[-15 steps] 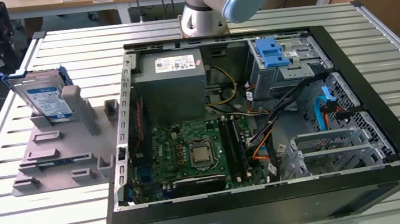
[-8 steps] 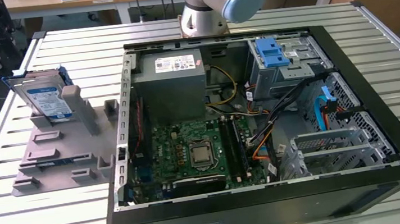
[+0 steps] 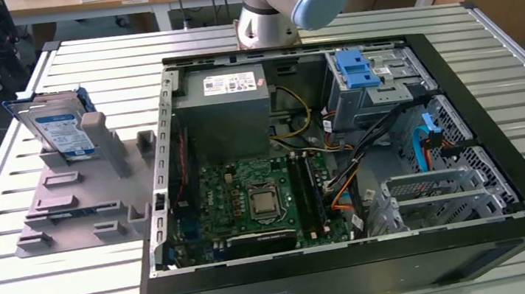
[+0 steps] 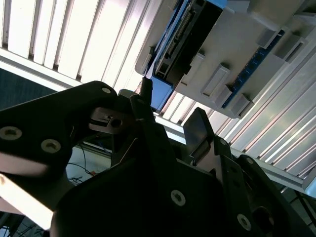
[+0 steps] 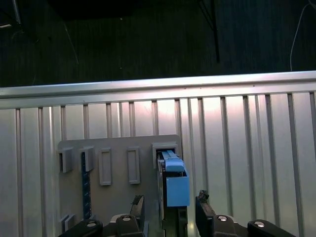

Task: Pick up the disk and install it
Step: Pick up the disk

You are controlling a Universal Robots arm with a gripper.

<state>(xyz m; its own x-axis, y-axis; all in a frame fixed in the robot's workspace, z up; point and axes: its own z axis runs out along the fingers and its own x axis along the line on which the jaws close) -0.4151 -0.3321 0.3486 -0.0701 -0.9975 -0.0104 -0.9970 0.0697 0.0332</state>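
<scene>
Gripper (image 5: 169, 200), fingers parted, faces the upright disk (image 3: 61, 131) edge-on; apart.

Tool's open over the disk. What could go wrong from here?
1. The tool hangs open over the disk, which stands on edge in the grey holder; an off-centre close could tilt it or jam it in its slot.
2. Loose cables cross the case near the drive cage; they might snag the disk.
</scene>
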